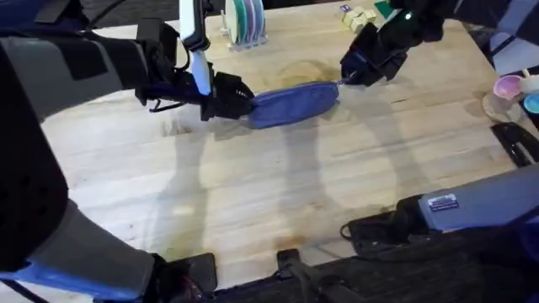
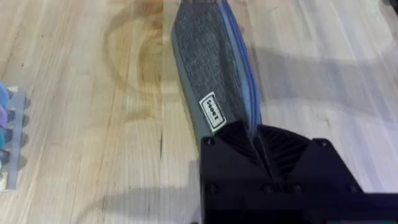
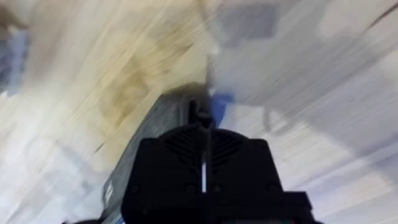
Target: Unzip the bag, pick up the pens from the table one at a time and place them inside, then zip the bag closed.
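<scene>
The blue-grey bag is held up lengthwise between my grippers above the table, a little behind its middle. My left gripper is shut on the bag's left end; in the left wrist view its black fingers pinch the fabric just past the white label of the bag. My right gripper sits at the bag's right end. In the blurred right wrist view it is closed to a thin slit at the zipper end of the bag. The pens are out of view.
A rack of coloured discs stands at the back, also at the edge of the left wrist view as the rack. Yellow blocks lie back right. Small bowls and a grey device are at the right.
</scene>
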Controlling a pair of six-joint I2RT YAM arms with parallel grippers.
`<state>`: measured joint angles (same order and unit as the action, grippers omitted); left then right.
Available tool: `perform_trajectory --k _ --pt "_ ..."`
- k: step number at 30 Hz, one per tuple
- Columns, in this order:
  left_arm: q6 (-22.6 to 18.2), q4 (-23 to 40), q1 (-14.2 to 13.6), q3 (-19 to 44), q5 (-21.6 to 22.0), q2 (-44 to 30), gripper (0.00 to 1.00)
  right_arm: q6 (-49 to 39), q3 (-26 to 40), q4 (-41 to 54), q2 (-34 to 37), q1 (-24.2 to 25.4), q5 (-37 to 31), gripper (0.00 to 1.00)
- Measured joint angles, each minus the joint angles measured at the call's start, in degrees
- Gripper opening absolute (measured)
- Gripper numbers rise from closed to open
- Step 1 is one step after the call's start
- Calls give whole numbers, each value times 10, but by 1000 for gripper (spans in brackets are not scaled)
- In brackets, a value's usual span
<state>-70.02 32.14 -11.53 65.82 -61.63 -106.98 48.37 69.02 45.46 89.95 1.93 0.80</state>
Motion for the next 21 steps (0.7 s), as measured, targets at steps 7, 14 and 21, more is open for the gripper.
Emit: perform_trajectory --k 7,14,21 --pt "0 0 0 0 -1 0 45 0 -52 -54 1 0 -41 33" --pt "0 -5 -1 0 -1 0 45 -7 -70 -79 2 0 -49 32" --pt "0 -8 8 -1 15 0 44 -78 -70 -72 -40 21 -123 664"
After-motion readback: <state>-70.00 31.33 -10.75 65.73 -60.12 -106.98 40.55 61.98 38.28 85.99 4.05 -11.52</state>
